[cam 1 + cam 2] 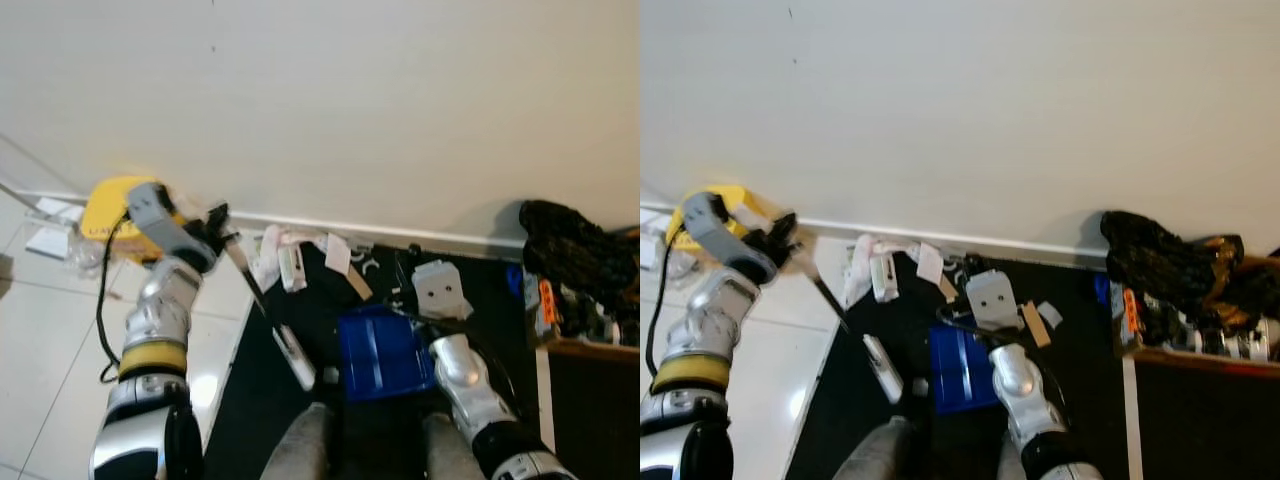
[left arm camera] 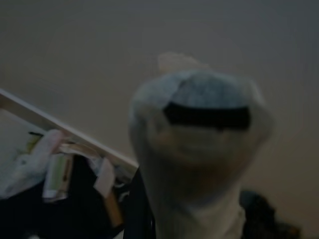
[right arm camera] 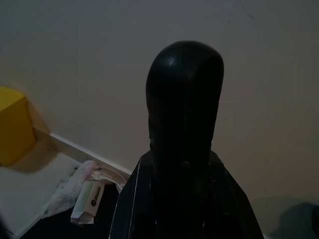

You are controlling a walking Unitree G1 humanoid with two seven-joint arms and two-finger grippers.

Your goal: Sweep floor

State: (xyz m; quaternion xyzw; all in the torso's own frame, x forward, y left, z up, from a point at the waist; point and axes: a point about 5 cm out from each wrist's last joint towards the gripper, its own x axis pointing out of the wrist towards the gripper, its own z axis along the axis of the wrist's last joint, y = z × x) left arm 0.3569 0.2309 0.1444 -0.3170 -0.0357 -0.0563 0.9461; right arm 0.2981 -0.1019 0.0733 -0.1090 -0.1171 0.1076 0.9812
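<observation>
A thin black broom stick (image 1: 262, 300) with a white end (image 1: 297, 360) slants over the black mat (image 1: 250, 400). My left gripper (image 1: 218, 225) is shut on its upper part, close to the baseboard. In the left wrist view the blurred grey-white tip of that stick (image 2: 199, 149) stands right before the lens. A blue dustpan (image 1: 382, 355) lies on the mat in front of my legs. My right gripper (image 1: 425, 318) is beside it, shut on the dustpan's black handle (image 3: 184, 119). White papers and wrappers (image 1: 290, 258) lie against the wall between the two grippers.
A yellow object (image 1: 108, 208) sits by the wall at left, and a black cable (image 1: 102, 320) hangs from my left arm over the pale tiles. At right are a black bag (image 1: 572, 255) and a cluttered low shelf (image 1: 590, 345). The white wall (image 1: 330, 100) is close ahead.
</observation>
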